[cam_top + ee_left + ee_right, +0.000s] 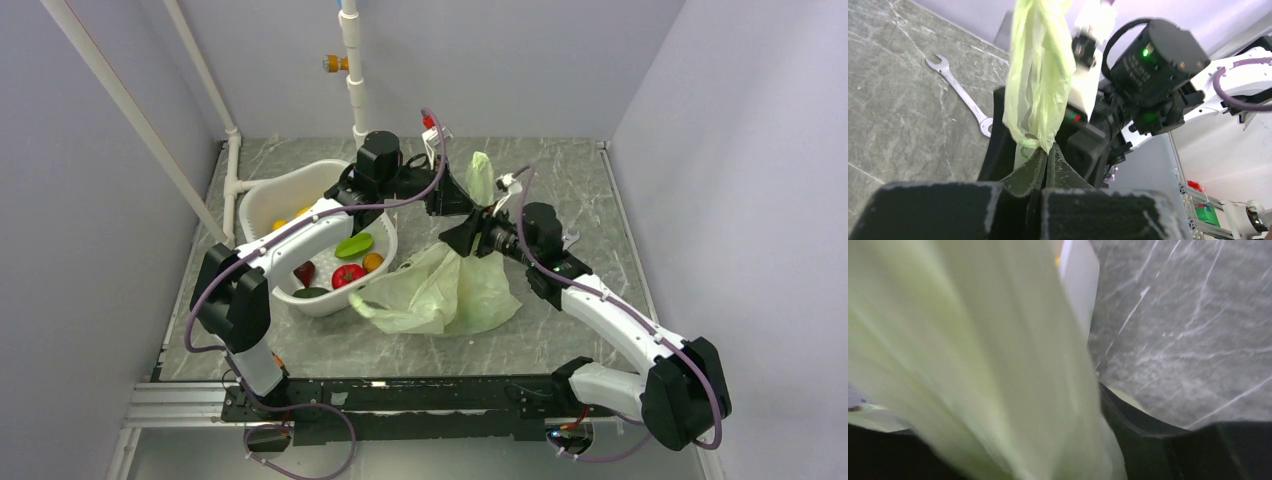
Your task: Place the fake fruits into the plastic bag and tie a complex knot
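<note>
The pale-green plastic bag lies crumpled on the table right of the white basin. The fake fruits are in the basin: a green one, a red one, an orange one and a dark one. My left gripper is shut on a bag handle that stands up past its tips. My right gripper sits just below it, closing round bunched bag film that fills its view. Both its fingers show. No knot shows.
A steel wrench lies on the marble table behind the grippers. The right arm's wrist is close in front of the left gripper. White pipes stand at the back wall, and another runs along the left side.
</note>
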Tool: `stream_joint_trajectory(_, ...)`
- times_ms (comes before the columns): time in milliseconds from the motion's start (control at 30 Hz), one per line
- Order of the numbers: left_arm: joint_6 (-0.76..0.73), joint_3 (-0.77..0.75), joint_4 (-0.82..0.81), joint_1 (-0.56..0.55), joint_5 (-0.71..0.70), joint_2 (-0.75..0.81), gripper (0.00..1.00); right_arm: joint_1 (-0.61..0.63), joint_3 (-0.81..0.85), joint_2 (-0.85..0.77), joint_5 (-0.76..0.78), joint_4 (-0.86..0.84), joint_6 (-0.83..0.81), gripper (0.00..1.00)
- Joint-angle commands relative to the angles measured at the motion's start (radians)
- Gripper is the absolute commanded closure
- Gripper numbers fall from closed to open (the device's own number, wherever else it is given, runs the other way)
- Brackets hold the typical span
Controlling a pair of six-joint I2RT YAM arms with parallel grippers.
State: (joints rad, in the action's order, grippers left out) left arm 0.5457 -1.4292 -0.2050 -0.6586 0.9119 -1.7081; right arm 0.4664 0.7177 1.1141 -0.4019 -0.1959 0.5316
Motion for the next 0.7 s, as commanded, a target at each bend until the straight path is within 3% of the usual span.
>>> stream_joint_trajectory(0,-0.01,-0.051,-0.039,-0.009,0.034,0.032,1.0,0.053,-0.08,0.017,0.059,-0.019,-0.14,0.47)
stream_joint_trajectory(100,-0.043,-0.057,-0.009,-0.007,0.033,0.037,1.0,0.064,-0.143,-0.001,0.07,-0.031,-0.187,0.65)
stream_joint_trajectory(200,-0.068,-0.053,0.011,-0.005,0.036,0.046,1.0,0.064,-0.156,0.003,0.06,-0.03,-0.213,1.0)
stream_joint_trajectory(333,-0.188,-0.061,0.128,0.032,0.02,0.107,0.97,0.064,-0.15,0.003,0.052,0.013,-0.247,1.0)
stream_joint_trajectory(367,-0.232,-0.062,0.165,0.052,0.02,0.131,0.84,0.064,-0.158,-0.001,0.053,0.02,-0.253,1.0)
stream_joint_trajectory(400,-0.304,-0.078,0.231,0.07,0.051,0.153,0.52,0.065,-0.159,-0.006,0.058,0.024,-0.259,1.0)
stream_joint_trajectory(467,-0.541,-0.148,0.478,0.097,0.067,0.202,0.21,0.064,-0.152,-0.015,0.065,0.032,-0.27,1.0)
stream_joint_trajectory(500,-0.713,-0.186,0.617,0.103,0.072,0.224,0.11,0.064,-0.142,-0.018,0.071,0.038,-0.272,1.0)
stream_joint_trajectory(600,-1.051,-0.306,1.04,0.107,0.065,0.282,0.02,0.064,-0.116,-0.026,0.075,0.059,-0.273,1.0)
stream_joint_trajectory(667,-1.128,-0.321,1.157,0.106,0.032,0.327,0.01,0.064,-0.105,-0.032,0.081,0.068,-0.269,1.0)
